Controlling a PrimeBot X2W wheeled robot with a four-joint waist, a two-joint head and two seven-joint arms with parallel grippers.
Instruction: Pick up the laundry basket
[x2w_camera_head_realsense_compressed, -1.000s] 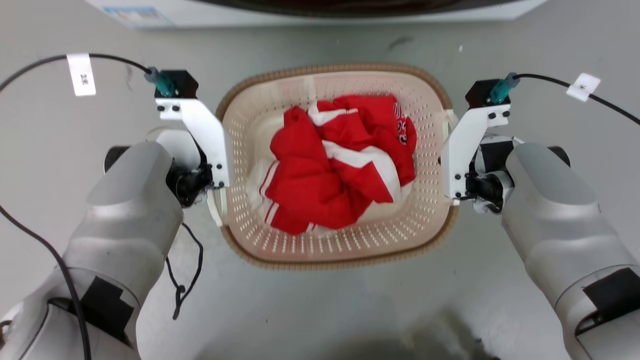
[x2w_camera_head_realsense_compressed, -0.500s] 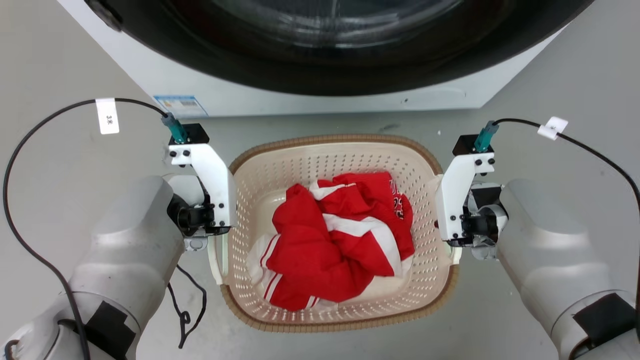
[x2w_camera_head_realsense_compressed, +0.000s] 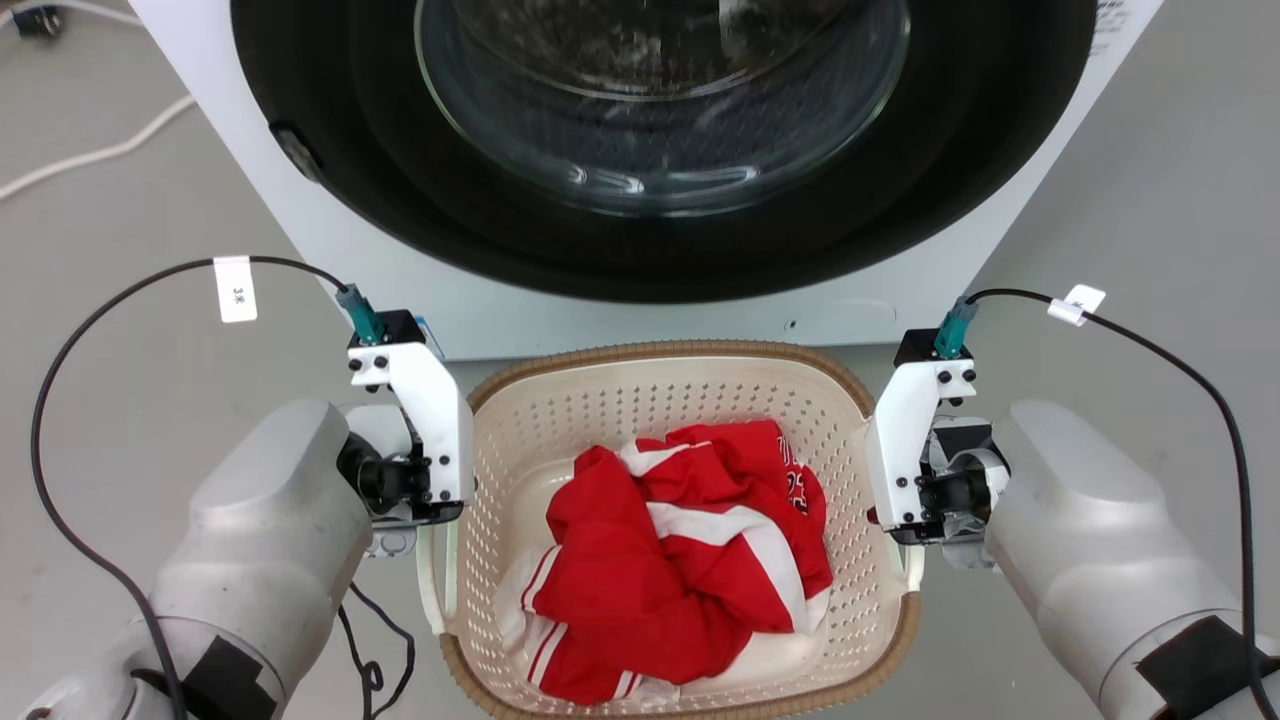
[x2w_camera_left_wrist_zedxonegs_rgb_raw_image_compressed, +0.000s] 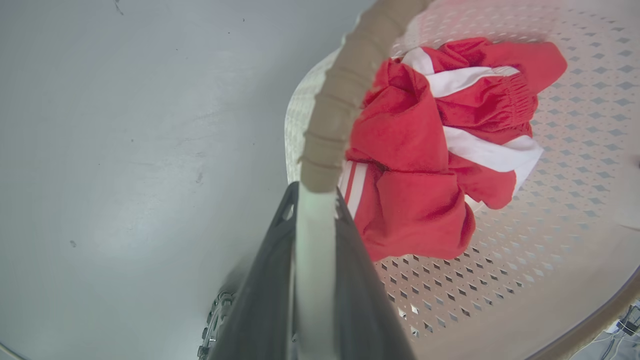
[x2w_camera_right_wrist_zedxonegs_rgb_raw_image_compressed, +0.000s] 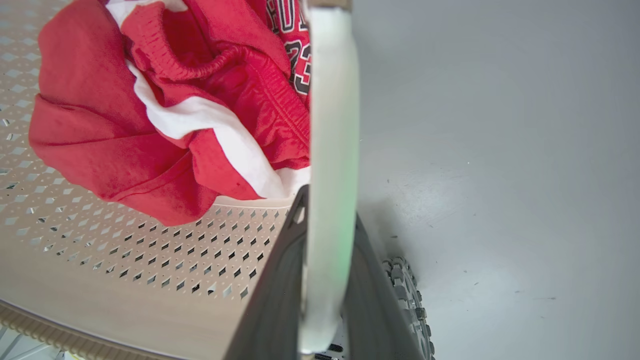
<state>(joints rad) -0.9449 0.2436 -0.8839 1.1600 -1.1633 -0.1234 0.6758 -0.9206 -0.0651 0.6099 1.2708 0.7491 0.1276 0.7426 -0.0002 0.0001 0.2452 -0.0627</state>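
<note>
Head view: cam has tilted up over the last sec (washer (x2w_camera_head_realsense_compressed: 660, 120) door now tops the pic, before just its base strip), yet the laundry basket (x2w_camera_head_realsense_compressed: 660, 351) sits the same between both arms, so I read it as body rising w/ the load, lift under way. Left gripper (x2w_camera_left_wrist_zedxonegs_rgb_raw_image_compressed: 315, 197) fingers (x2w_camera_left_wrist_zedxonegs_rgb_raw_image_compressed: 265, 290) clamped on the left handle (x2w_camera_left_wrist_zedxonegs_rgb_raw_image_compressed: 312, 250), right gripper (x2w_camera_right_wrist_zedxonegs_rgb_raw_image_compressed: 327, 210) fingers (x2w_camera_right_wrist_zedxonegs_rgb_raw_image_compressed: 280, 290) on the right handle (x2w_camera_right_wrist_zedxonegs_rgb_raw_image_compressed: 332, 125), red/white clothes (x2w_camera_head_realsense_compressed: 680, 570) inside. Bare grey floor (x2w_camera_head_realsense_compressed: 1150, 180) below, washer just behind the basket: go straight up, not fwd.
</note>
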